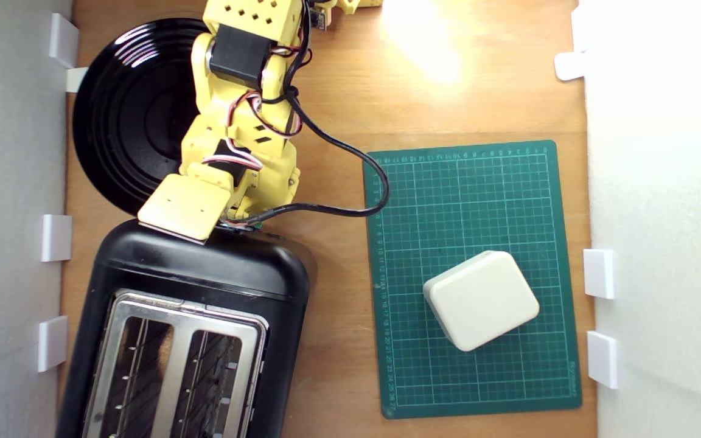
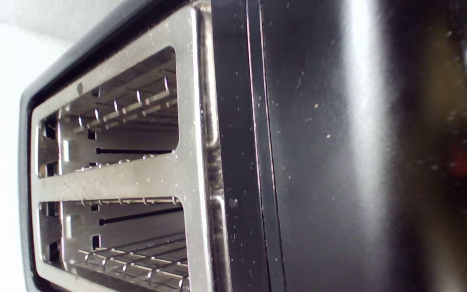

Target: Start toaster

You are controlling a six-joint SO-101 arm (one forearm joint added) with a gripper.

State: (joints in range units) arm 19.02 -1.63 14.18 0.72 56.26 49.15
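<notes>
**Positioning at the toaster end panel**

Reaching down from the top of the exterior view, the yellow arm (image 1: 238, 121) crosses over the edge of a round black ridged plate (image 1: 125, 115) and ends at the near end of the toaster (image 1: 204, 274). The gripper (image 1: 229, 220) sits at that end of the toaster, mostly hidden beneath the arm's flat yellow wrist plate; whether its jaws are spread or pressed together cannot be told from either view. A black cable (image 1: 350, 158) loops from the arm toward the green cutting mat (image 1: 472, 280).

The toaster stands at the lower part of the exterior view's left, on the wooden table (image 1: 338, 91), next to the plate. Its silver top plate (image 1: 180, 310) carries two open slots with wire racks inside.

In the wrist view, the toaster (image 2: 318, 162) fills the picture: the glossy black end panel is close to the camera, and the silver top plate (image 2: 193, 162) with both slots lies beyond it. A faint red spot shows on the black panel.

A cream rounded box (image 1: 481, 299) rests on the mat, well apart from the toaster.
</notes>
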